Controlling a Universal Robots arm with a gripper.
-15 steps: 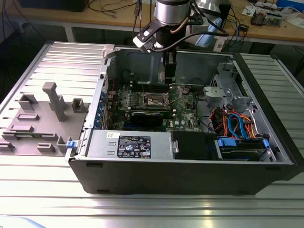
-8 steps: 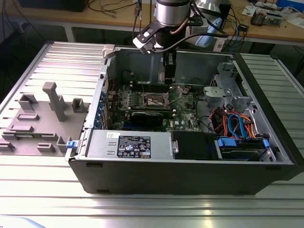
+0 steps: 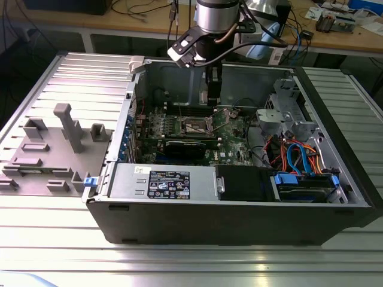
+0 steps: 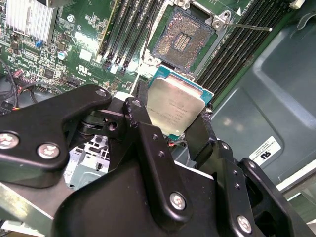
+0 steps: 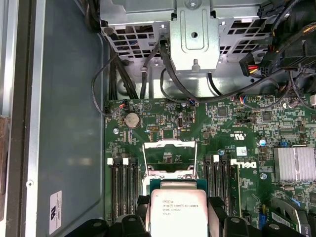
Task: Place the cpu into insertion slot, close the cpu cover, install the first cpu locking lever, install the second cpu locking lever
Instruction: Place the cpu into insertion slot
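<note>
Our claw (image 4: 170, 126) is clamped on the cpu (image 4: 175, 106) by two opposite edges, holding it just above the motherboard (image 4: 74, 44) and a bit short of the insertion slot (image 4: 185, 42), which sits uncovered. We reckon the trick here is squaring the chip with the socket rim and keeping it flat, no tilt, no forcing.

exterior view: high, oblique, whole open case (image 3: 209, 224) | both wrist views: close over shared motherboard (image 4: 79, 47) (image 5: 163, 123)
</note>
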